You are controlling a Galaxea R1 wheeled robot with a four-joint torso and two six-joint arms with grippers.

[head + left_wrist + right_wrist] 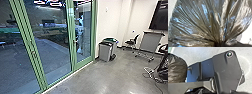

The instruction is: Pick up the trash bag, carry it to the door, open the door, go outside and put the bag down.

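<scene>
Brownish-black plastic bunches tightly at the left gripper [218, 44], which is clamped on the trash bag [205, 25]; how the right gripper stands, I cannot tell. Glossy and sharply pleated, the bag swells beside the robot's base [225, 72]. Beyond are green-framed glass doors [72, 37] and a grey bin [105, 53].

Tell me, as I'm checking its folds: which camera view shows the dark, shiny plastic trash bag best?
The left wrist view: the bag shows large, its folds converging. The right wrist view shows part of its rounded, wrinkled side.
</scene>
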